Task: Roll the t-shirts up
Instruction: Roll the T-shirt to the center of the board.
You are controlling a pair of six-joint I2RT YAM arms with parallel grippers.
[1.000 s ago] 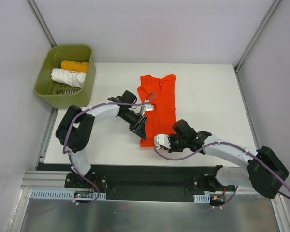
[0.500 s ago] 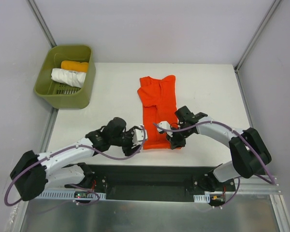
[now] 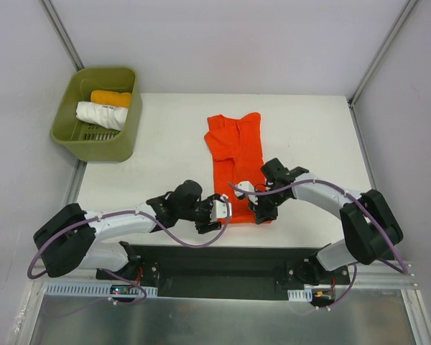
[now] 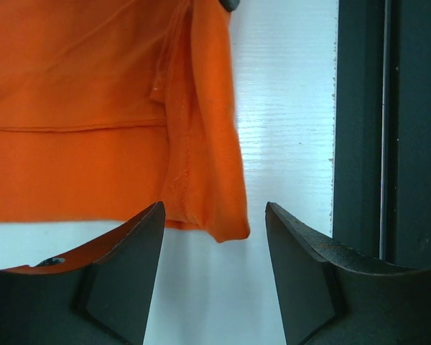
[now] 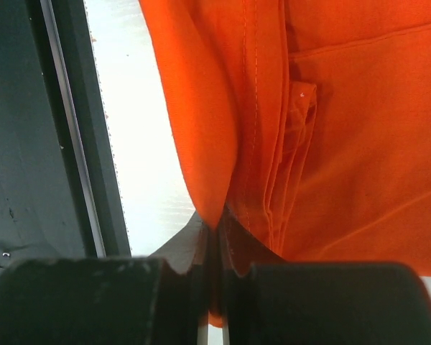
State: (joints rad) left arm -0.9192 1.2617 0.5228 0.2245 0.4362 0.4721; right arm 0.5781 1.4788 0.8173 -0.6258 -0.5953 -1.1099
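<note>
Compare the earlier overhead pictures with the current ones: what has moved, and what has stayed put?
The left gripper swung back toward its base, then rightward; it now sits open around the near left corner of the red-orange t-shirt. The right gripper barely moved, still shut on the cloth at the near right corner. The basket, white t-shirt and yellow-orange t-shirt stayed put.

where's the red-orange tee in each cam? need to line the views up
Top external: red-orange t-shirt at the centre of the table, hem by the near edge.
Left wrist: upper left, its corner just ahead of the open left gripper.
Right wrist: centre and right, a fold pinched in the shut right gripper.
Shared landmark: the table's near edge against the dark rail, beside the hem.
</note>
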